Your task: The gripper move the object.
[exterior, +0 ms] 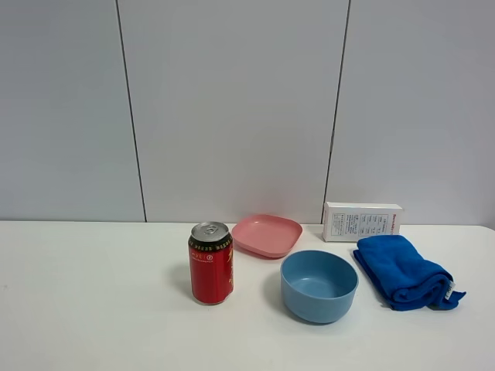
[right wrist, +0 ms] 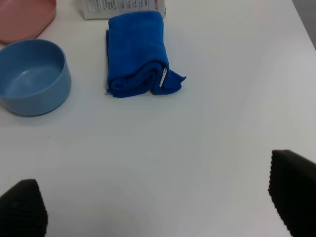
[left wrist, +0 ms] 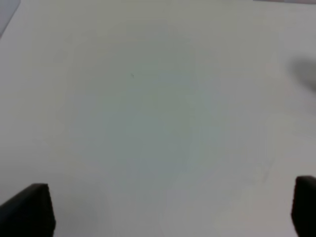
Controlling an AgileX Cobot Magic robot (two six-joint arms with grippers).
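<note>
White table [exterior: 93, 309] fills the lower part of the high view, grey panelled wall [exterior: 232, 108] behind it. Neither arm shows in the high view.

Right gripper [right wrist: 158, 207]: two dark textured fingertips [right wrist: 291, 195] at opposite corners of its wrist view, wide apart, nothing between them, bare table under them. Ahead of it and off toward one fingertip's side sits the light-blue bowl [right wrist: 32, 76], upright, empty, well clear of the fingers. Blue folded cloth [right wrist: 138, 54] lies straight ahead, just beside the bowl, not touching it, a small white tag at the near end. Farther out past the bowl, an edge of the pink plate [right wrist: 24, 19]; past the cloth, the white box [right wrist: 123, 7], with the cloth's far end reaching up to it.

Left gripper [left wrist: 163, 212]: black finger pads [left wrist: 29, 207] at both lower corners of its wrist view, spread wide, holding nothing. Only blurry white table ahead of it; a dark smudge at one edge, can't tell what.

High view: bowl [exterior: 319, 284] nearest the front, red soda can [exterior: 210, 263] upright beside it with a gap, cloth [exterior: 404, 272] on the other side. Pink plate [exterior: 267, 234] behind, between can and bowl. White box [exterior: 362, 222] farthest back, near the wall.
</note>
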